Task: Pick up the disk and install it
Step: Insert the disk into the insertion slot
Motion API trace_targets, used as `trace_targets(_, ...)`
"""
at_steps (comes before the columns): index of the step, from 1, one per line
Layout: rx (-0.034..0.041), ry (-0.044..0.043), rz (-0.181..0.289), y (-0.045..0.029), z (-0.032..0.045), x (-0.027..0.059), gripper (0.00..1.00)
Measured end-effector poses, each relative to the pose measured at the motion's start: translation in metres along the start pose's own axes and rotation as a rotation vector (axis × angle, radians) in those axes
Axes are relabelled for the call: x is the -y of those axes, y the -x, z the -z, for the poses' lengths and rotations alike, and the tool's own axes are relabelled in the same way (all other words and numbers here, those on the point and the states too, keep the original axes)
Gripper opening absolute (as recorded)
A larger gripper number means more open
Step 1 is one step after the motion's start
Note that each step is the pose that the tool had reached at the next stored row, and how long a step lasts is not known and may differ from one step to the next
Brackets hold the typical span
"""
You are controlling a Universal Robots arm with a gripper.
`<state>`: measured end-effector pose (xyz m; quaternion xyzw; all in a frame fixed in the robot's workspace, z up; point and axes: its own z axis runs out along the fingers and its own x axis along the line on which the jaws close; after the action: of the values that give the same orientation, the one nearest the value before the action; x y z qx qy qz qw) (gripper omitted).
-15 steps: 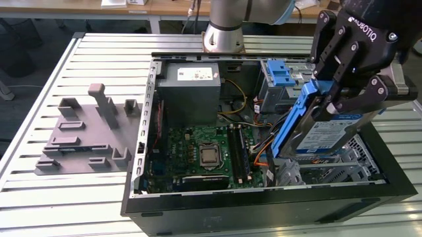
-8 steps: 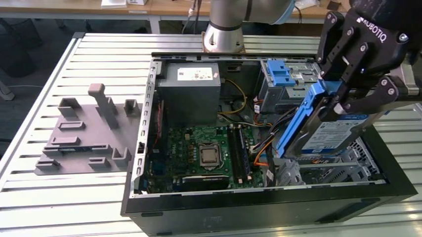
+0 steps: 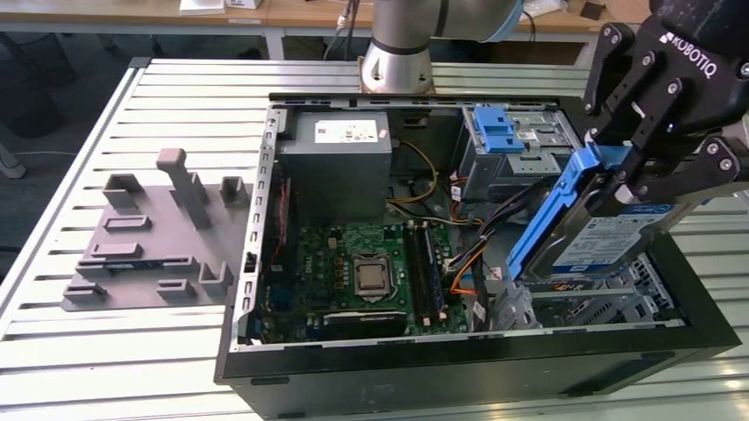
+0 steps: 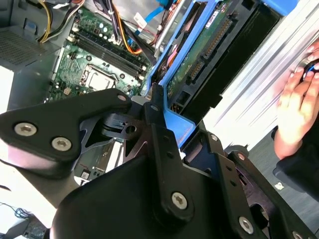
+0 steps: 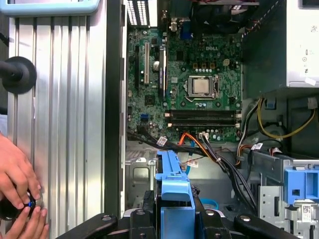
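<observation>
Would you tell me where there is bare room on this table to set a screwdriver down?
The slatted table is bare between the grey fixture and its near edge, and beyond the fixture towards the arm's base. Inside the computer case it is crowded: cables run beside the disk, held by the gripper.

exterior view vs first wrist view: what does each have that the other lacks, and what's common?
Exterior view's own: the labelled face of the disk, held tilted over the open case; a grey moulded fixture on the table, at the exterior view's left of the case.
First wrist view's own: a person's hands at the table beside the case.
Shared: the gripper shut on the disk's blue frame, the motherboard, the grey box with a white sticker, the cage with a blue latch.
</observation>
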<state>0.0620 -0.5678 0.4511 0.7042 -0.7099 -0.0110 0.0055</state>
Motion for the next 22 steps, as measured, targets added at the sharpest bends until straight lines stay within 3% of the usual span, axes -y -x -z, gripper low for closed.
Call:
trace_targets(6,-0.0002,0.0000,0.000,0.0001,-0.0014,0.0127,0.36)
trace_targets(8,-0.0004,-0.0024,0.000,0.0001,-0.0026,0.0130,0.36)
trace_targets(11,0.0000,-0.0143,0.000,-0.0002,-0.0048,0.0131,0.36)
trace_targets(22,0.0021,-0.0150,0.000,-0.0013,-0.0135,0.0169,0.36)
